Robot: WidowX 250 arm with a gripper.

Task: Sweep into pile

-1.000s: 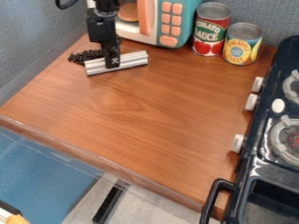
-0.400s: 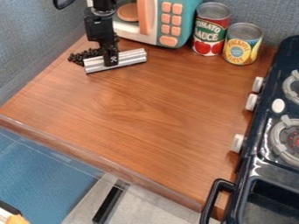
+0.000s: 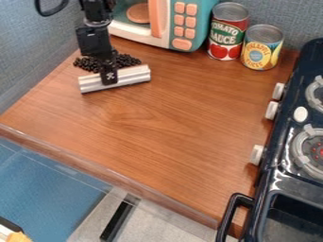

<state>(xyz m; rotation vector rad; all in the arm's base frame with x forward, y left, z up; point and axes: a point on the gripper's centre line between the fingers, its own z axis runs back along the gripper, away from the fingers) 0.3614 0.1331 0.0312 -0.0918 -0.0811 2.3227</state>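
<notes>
Because the job is to sweep, the counter point(image 3: 157, 132) serves as the floor for the work, and its wide middle gives the bar room to pass. The stove point(image 3: 284, 175) stands at the right side, well apart from the sweeping. The microwave point(image 3: 202, 23) is at the back, where I think it is mostly scenery. The arm point(image 3: 95, 40) comes from the top edge, at the left. The red can point(image 3: 227, 30) and the yellow can point(image 3: 260, 47) stand upright to the right of the microwave, so they should not disturb a stroke. The bar point(image 3: 133, 74) is held low and crosswise, slightly slanted, its long side toward the beans point(image 3: 126, 60). In this way it can push many of them together. The beans lie in a loose band just behind it, at the upper left of the counter, and some are hidden by the arm; they seem partly gathered, but still too spread for one neat pile.

As for the gripper point(image 3: 108, 78), it is clamped on the bar near the middle, apart only by what the bar needs. This grip probably keeps both ends balanced. Whether the bar touches the nearest beans, I cannot tell.
</notes>
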